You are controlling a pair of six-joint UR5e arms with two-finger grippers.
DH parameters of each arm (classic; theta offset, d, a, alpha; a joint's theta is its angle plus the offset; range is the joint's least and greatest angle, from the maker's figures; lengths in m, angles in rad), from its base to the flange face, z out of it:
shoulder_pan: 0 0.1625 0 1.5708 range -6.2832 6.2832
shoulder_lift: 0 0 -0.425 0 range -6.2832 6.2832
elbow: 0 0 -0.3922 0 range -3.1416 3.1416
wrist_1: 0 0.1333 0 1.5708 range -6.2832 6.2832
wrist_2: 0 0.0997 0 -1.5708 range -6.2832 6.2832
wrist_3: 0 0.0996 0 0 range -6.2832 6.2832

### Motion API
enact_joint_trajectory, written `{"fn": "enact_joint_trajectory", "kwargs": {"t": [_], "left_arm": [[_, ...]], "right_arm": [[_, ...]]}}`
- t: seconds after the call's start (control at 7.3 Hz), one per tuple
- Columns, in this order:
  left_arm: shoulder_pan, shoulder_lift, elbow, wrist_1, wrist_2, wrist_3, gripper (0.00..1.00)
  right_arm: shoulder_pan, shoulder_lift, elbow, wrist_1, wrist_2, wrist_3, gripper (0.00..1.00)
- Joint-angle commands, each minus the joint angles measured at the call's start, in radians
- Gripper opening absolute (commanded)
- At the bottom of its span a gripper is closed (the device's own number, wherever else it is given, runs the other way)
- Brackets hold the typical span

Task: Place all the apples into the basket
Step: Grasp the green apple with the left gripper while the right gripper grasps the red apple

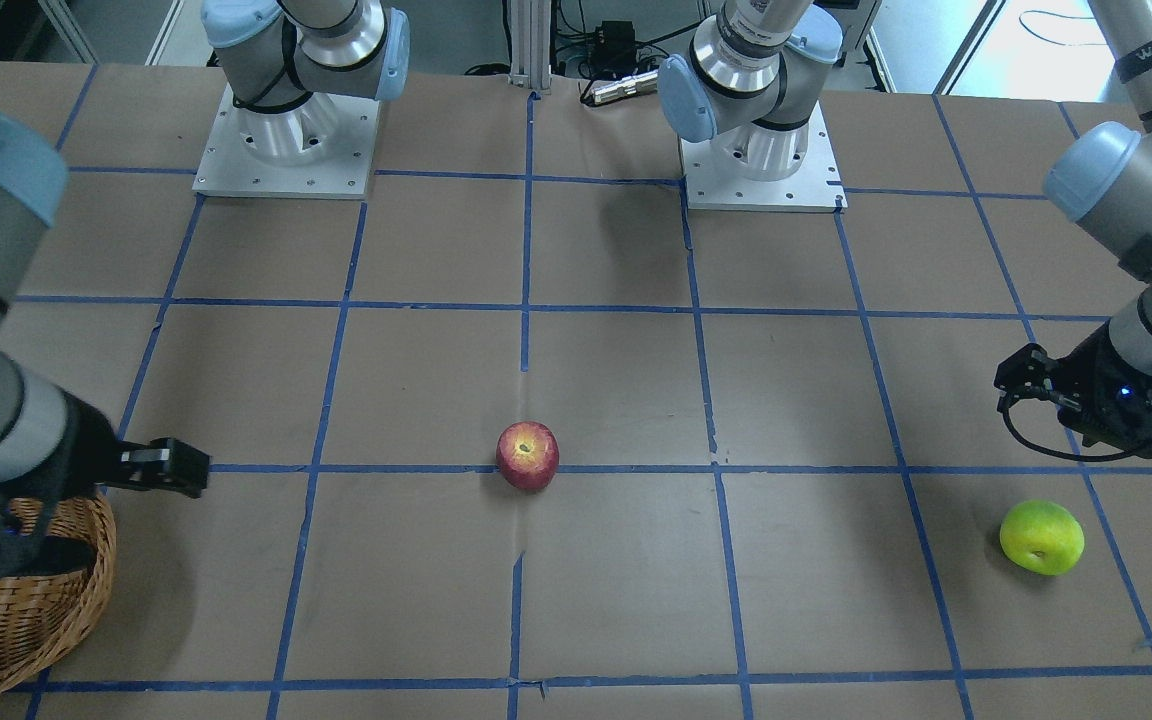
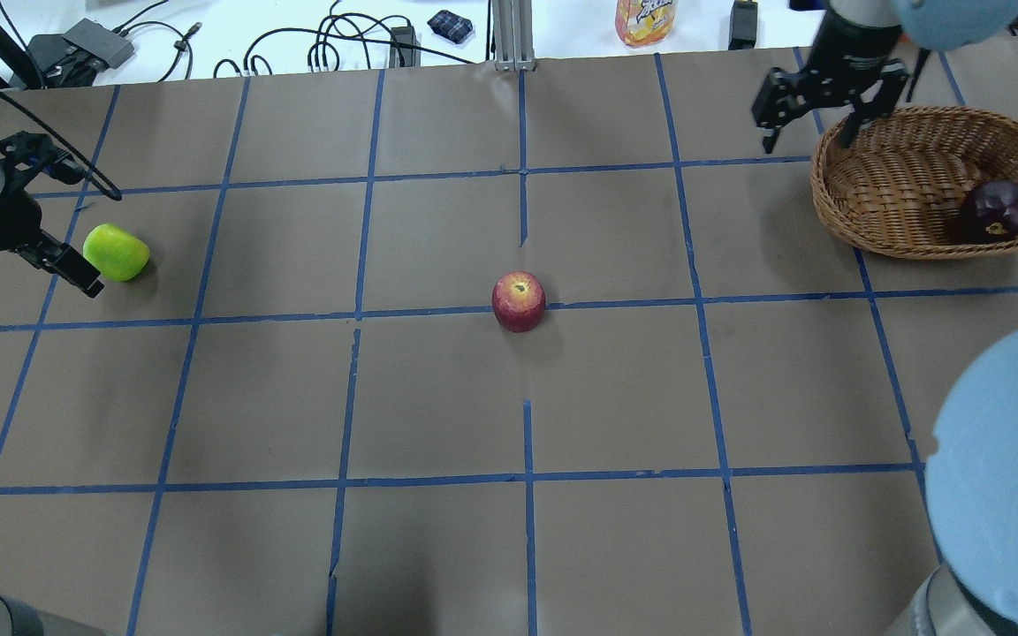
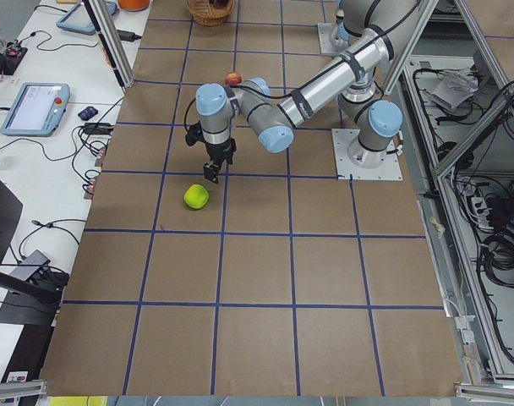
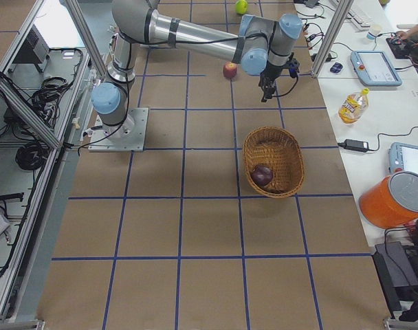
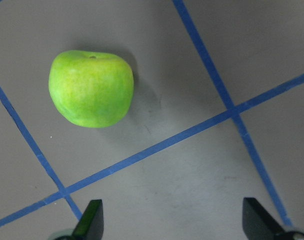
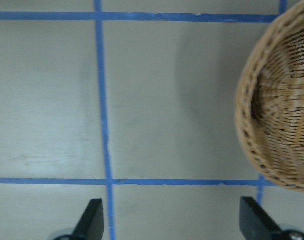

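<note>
The yellow-green apple (image 2: 117, 252) lies on the table at the left; in the left wrist view it (image 5: 90, 88) is ahead and to the left. My left gripper (image 5: 172, 220) is open and empty, hovering just beside it. The red apple (image 2: 519, 301) sits upright at the table's middle. The dark maroon apple (image 2: 993, 209) lies inside the wicker basket (image 2: 898, 177) at the far right. My right gripper (image 2: 809, 137) is open and empty, above the table by the basket's left rim (image 6: 282, 115).
Blue tape lines grid the brown table. Beyond the far edge lie cables, a drink bottle (image 2: 648, 18) and an orange bucket (image 4: 394, 196). The two arm bases (image 1: 286, 140) stand at the robot's side.
</note>
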Motion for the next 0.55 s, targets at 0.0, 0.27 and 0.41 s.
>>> {"fn": "enact_joint_trajectory", "kwargs": {"t": [0.0, 0.27, 0.41], "left_arm": [[0.037, -0.018, -0.031, 0.106, -0.057, 0.192, 0.98], [0.032, -0.09, -0.039, 0.233, -0.132, 0.195, 0.98], [0.032, -0.103, -0.035, 0.253, -0.152, 0.201, 0.99]], "right_arm": [[0.161, 0.002, 0.025, -0.014, 0.084, 0.18, 1.0], [0.259, 0.022, 0.102, -0.135, 0.086, 0.334, 1.0], [0.302, 0.026, 0.151, -0.214, 0.09, 0.391, 1.0]]}}
